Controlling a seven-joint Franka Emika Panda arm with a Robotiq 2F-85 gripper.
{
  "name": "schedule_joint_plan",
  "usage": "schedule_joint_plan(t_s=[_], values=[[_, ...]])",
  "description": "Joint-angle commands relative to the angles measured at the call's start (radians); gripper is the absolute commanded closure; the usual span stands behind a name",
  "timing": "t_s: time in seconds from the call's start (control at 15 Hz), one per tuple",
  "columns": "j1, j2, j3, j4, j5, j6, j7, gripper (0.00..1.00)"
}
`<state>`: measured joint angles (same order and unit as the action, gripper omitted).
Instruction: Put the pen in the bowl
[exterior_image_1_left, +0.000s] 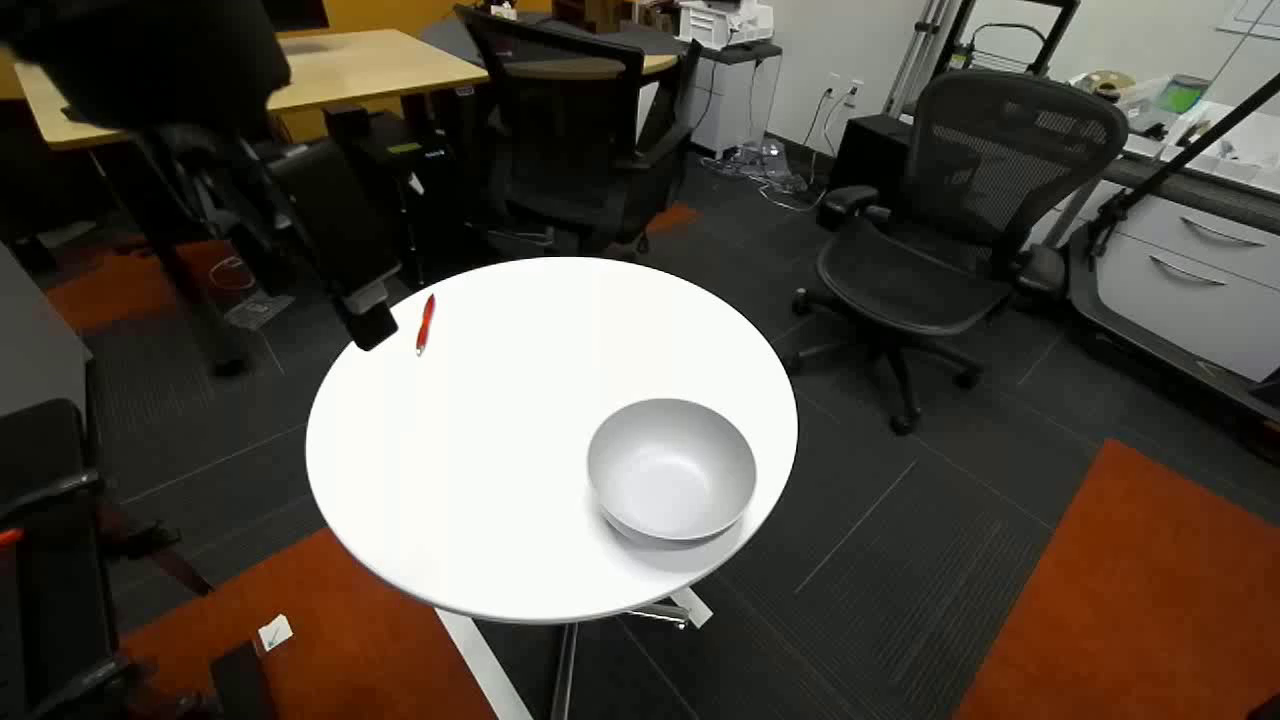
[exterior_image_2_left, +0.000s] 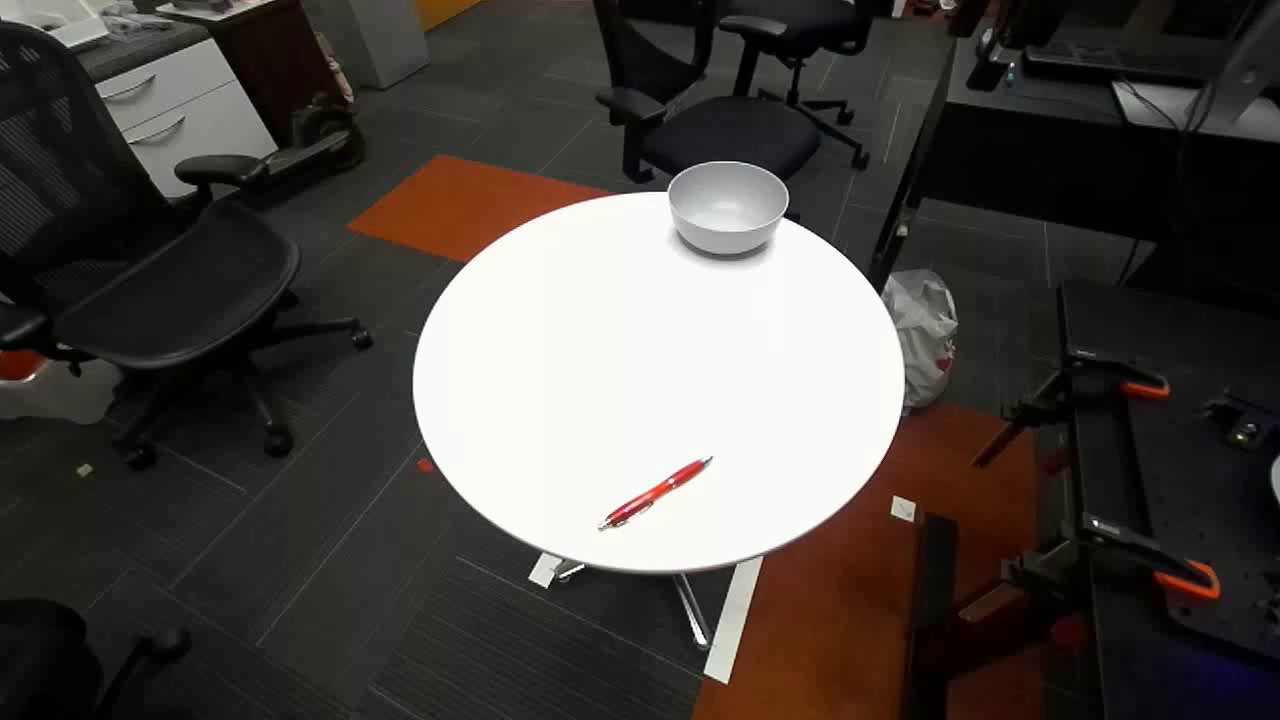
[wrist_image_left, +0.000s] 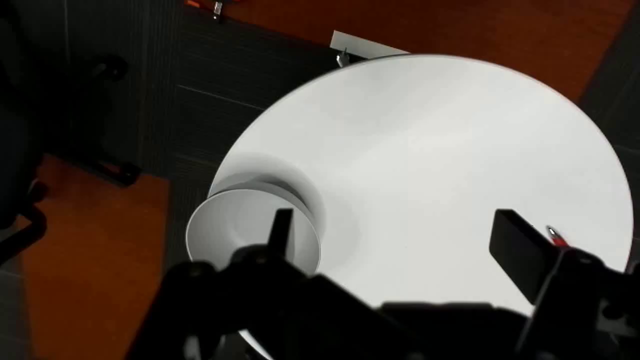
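The red pen (exterior_image_1_left: 426, 325) lies flat on the round white table near its edge; it also shows in an exterior view (exterior_image_2_left: 655, 494). In the wrist view only a tip of the pen (wrist_image_left: 557, 240) shows; the right finger hides the rest. The light grey bowl (exterior_image_1_left: 672, 470) stands upright near the opposite edge, also seen in an exterior view (exterior_image_2_left: 728, 208). In the wrist view the bowl (wrist_image_left: 240, 215) is partly hidden behind the left finger. My gripper (wrist_image_left: 395, 212) is wide open above the table, with nothing between its fingers. A dark finger (exterior_image_1_left: 370, 315) shows beside the pen in an exterior view.
The round white table (exterior_image_1_left: 520, 400) bears the pen and bowl. An office chair (exterior_image_1_left: 930, 220) stands beyond it, and another chair (exterior_image_2_left: 720, 130) stands behind the bowl. A black bench with orange-tipped clamps (exterior_image_2_left: 1160, 480) is to one side.
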<state>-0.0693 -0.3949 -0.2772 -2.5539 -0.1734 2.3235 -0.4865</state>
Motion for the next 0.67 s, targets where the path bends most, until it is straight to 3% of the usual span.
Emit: schedule_joint_plan(t_s=[0.0, 0.27, 0.6], values=[[-0.014, 0.001, 0.014, 0.001, 0.008, -0.001, -0.005, 0.00], [-0.014, 0.001, 0.014, 0.001, 0.008, -0.001, -0.005, 0.00], [0.029, 0.062, 0.101, 0.016, -0.024, 0.085, 0.023, 0.00]])
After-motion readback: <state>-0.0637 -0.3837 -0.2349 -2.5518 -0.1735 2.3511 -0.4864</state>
